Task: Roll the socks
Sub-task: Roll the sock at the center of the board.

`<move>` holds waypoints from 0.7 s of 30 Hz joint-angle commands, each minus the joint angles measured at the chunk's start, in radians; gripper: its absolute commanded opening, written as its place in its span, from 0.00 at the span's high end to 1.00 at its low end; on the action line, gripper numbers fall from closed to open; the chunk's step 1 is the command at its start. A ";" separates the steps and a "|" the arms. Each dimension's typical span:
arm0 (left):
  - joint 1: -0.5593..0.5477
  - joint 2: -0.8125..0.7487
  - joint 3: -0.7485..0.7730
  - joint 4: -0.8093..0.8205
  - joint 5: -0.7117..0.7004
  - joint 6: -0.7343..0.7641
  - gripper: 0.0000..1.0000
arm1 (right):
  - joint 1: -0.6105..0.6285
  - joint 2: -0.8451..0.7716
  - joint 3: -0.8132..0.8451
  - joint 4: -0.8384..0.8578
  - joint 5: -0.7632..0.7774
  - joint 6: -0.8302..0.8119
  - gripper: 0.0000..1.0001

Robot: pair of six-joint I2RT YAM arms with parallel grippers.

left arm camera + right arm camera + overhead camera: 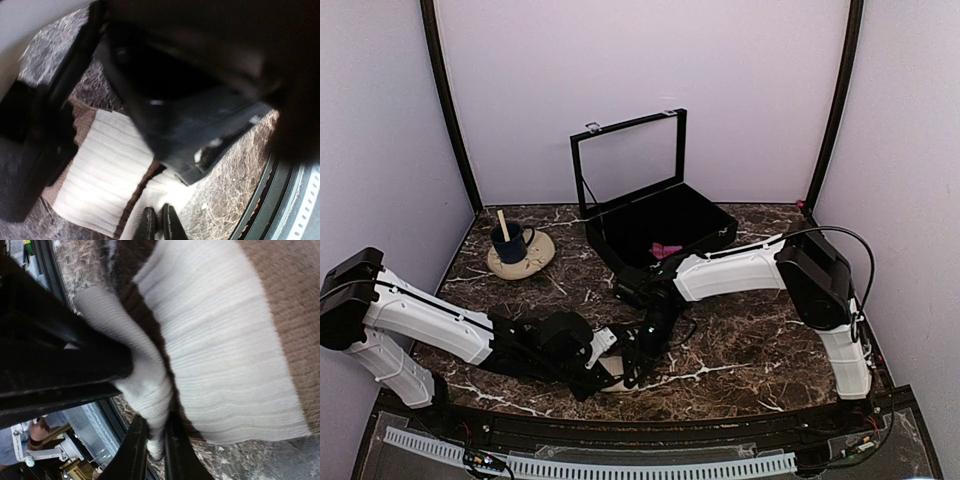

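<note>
The cream sock, ribbed with brown bands, lies on the marble near the front edge, mostly hidden under both grippers in the top view. My left gripper is shut on a raised fold of the cream sock. Facing it, my right gripper pinches the same fold of the cream sock. From above, the left gripper and right gripper nearly touch. The pink sock lies inside the black case.
The open black case stands at the back centre with its lid up. A beige saucer with a dark blue cup sits at the back left. The table's front rail runs close in front of the grippers.
</note>
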 commanded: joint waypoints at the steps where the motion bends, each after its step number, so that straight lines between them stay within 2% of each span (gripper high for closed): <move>1: -0.007 0.000 -0.051 -0.066 0.029 -0.097 1.00 | -0.027 -0.012 -0.018 0.062 -0.008 0.014 0.82; 4: -0.006 -0.018 -0.075 -0.060 0.023 -0.145 1.00 | -0.041 -0.028 -0.032 0.085 -0.023 0.024 0.75; 8: -0.002 -0.019 -0.087 -0.065 0.030 -0.183 1.00 | -0.063 -0.051 -0.052 0.111 -0.042 0.029 0.71; 15: 0.041 -0.050 -0.116 -0.037 0.072 -0.230 1.00 | -0.102 -0.086 -0.125 0.170 -0.078 0.038 0.69; 21: 0.112 -0.085 -0.145 0.008 0.166 -0.241 1.00 | -0.140 -0.139 -0.200 0.256 -0.078 0.076 0.69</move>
